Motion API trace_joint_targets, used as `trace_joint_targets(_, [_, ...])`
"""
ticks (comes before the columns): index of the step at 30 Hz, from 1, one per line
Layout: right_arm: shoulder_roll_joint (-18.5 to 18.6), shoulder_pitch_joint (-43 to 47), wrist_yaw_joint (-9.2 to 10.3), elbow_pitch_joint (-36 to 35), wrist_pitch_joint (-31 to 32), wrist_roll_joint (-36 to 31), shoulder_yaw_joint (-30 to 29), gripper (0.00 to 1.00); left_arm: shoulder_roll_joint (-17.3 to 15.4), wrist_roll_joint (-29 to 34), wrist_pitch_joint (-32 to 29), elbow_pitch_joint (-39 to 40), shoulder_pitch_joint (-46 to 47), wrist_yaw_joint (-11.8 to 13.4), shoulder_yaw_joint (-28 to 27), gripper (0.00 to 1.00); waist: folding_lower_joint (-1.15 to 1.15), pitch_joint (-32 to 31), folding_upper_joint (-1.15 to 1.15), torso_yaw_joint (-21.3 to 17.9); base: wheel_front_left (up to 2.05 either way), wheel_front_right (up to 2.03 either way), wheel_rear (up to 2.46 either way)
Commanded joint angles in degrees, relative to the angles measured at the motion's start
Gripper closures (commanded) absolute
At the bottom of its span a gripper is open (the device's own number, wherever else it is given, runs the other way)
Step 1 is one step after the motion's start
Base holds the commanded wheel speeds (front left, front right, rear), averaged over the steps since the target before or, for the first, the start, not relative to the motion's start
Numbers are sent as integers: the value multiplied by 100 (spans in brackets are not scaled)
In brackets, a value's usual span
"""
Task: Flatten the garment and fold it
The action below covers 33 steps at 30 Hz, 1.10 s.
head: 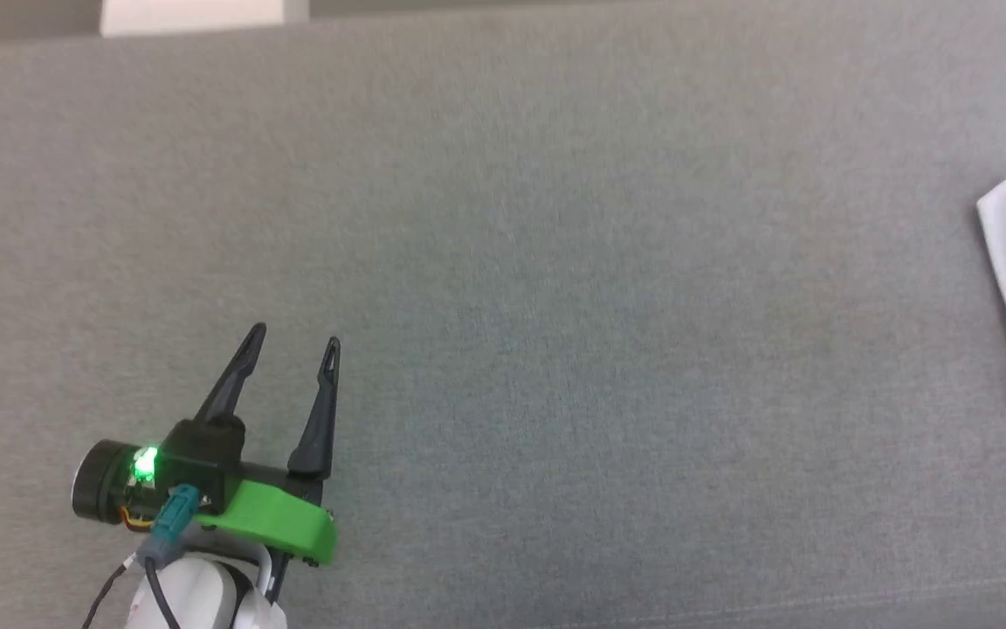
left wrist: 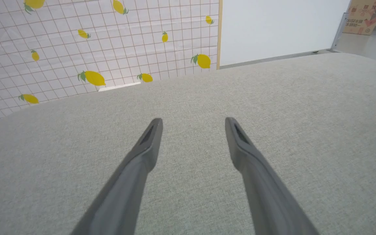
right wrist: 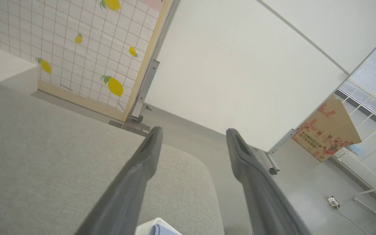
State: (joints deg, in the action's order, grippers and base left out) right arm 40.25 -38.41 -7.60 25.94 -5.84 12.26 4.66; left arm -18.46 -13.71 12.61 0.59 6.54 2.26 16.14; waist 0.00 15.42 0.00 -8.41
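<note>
Nearest, at 7 o'clock in the head view, the left hand [head: 293, 336] hovers over bare cloth with its two dark fingers spread and nothing between them. The right wrist view shows the right hand [right wrist: 193, 130] just as wide apart, also pinching nothing, its fingers pointing out past a rounded corner of the surface.

The garment [head: 1005, 262] lies at 3 o'clock in the head view, cut by the picture's edge and well apart from the left hand. What shows is a compact white bundle with a strip of light blue along it. A scrap of it also shows at 6 o'clock in the right wrist view, low between that hand's fingers but not gripped. I judge it light, limp and soft, likely to sag, slide and bunch when lifted. A hold through all layers at a corner or a hemmed edge should serve best. Whether it is neatly folded I cannot tell.

The grey cloth-covered pad [head: 555, 306] it rests on looks matte, even and slightly cushioned.

Beyond stand a lemon-print screen [left wrist: 93, 49], a white panel [right wrist: 240, 81], a cardboard box [right wrist: 326, 130] and pale floor [right wrist: 305, 202].
</note>
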Motion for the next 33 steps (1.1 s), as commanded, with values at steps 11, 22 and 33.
trace_joint_targets(11, [-1446, 1503, 11, -1268, -499, 707, -690, 0, -59, -146, -299, 62, -274, 261, -122, 0, 0, -890, 0, 476, 0, 0, 0])
trace_joint_targets(22, [-2858, 3302, 11, -2385, -328, -200, -1149, 0, -12, -168, -309, -11, -430, 477, -149, 0, 0, -1173, 0, 689, 0, 0, 0])
trace_joint_targets(33, [-3423, 4199, 11, -2628, -407, -666, -985, 0, 10, -175, -284, -206, -548, 532, -52, 0, 0, -1273, 0, 787, 0, 0, 0])
